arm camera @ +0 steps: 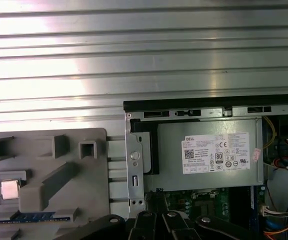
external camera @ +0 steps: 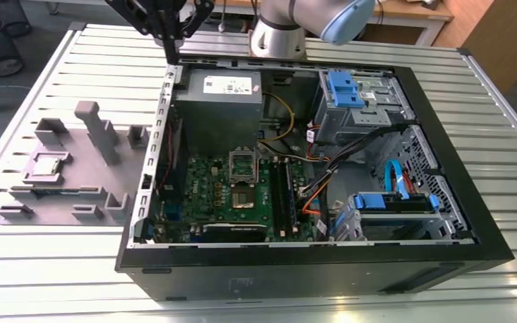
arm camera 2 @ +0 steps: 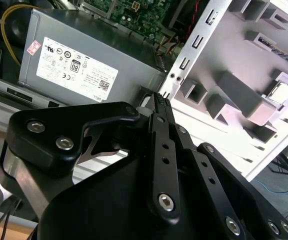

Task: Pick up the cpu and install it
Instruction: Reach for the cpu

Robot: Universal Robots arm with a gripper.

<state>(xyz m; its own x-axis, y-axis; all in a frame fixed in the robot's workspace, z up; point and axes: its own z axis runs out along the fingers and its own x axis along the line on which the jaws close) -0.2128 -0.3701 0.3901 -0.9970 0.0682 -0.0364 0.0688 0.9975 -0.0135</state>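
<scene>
The cpu (external camera: 50, 163) lies flat, silver top up, in a square pocket of the lilac-grey holder block (external camera: 83, 176), which rests on the slatted table (external camera: 52, 74) at the exterior view's left, just beside the open computer case (external camera: 474, 222). You can find the chip in both wrist views too (arm camera 2: 282, 92) (arm camera: 10, 189), seated in its pocket with nothing touching it.

Inside the case, the dark socket frame (external camera: 243, 161) sits on the green motherboard (external camera: 207, 188), below the grey power supply (external camera: 218, 101).

Judge the step as the approach before the pick-up: the chip is not yet grasped and nothing has been installed. The gripper (external camera: 176, 52) hangs over the case's wall by the corner of the power supply, well apart from the chip and across that wall from it. Its fingers (arm camera 2: 160, 107) look pressed together into one thin tip, with nothing between them.

The arm reaches in from the far side of the table, tool pointing downward. To take the chip, you need the claw spread, brought over the holder and squared to the chip's edges; its thin, flat shape leaves little to grip.
</scene>
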